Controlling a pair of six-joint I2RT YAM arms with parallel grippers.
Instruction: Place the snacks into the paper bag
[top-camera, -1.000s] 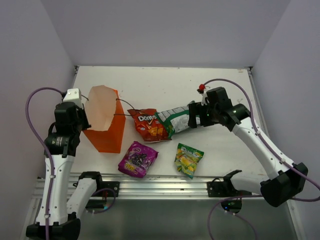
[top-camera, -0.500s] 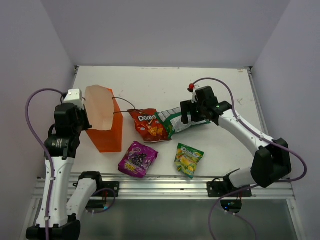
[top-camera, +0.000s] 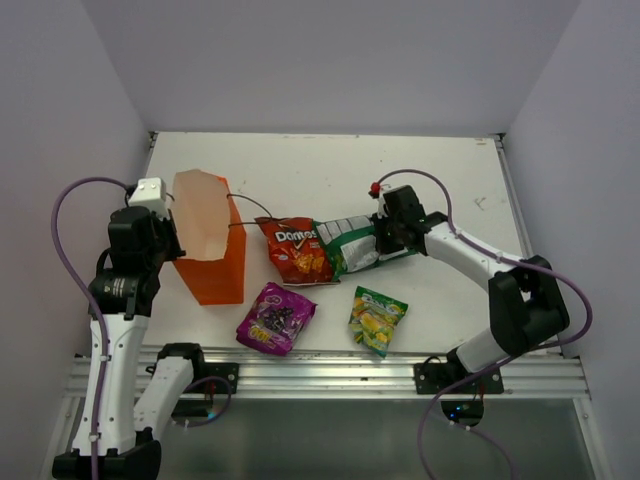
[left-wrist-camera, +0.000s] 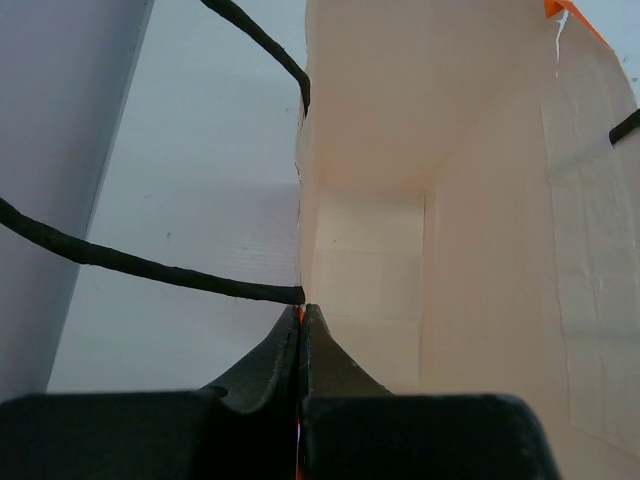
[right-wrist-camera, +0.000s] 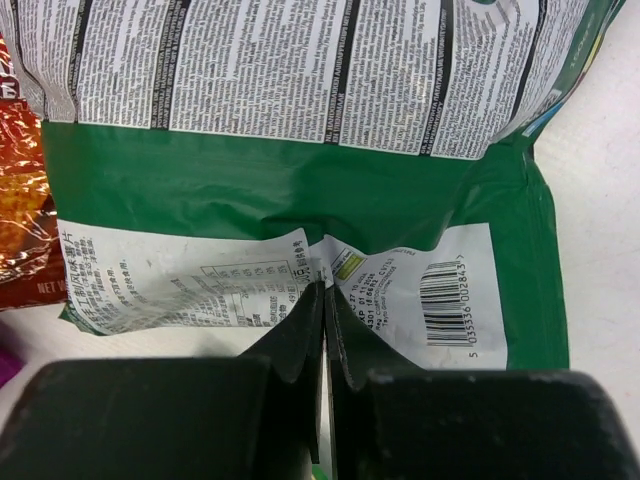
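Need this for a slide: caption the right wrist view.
Right gripper pinches an edge of the crinkly green-and-white foil chip bag; a red foil Doritos bag lies beside it.

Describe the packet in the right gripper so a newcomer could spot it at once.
Start at the upright orange paper bag on the table's left. Right of it lies a red Doritos foil bag; next rightward is the crinkly green-and-white chip bag, the only packet pinched by the right gripper.
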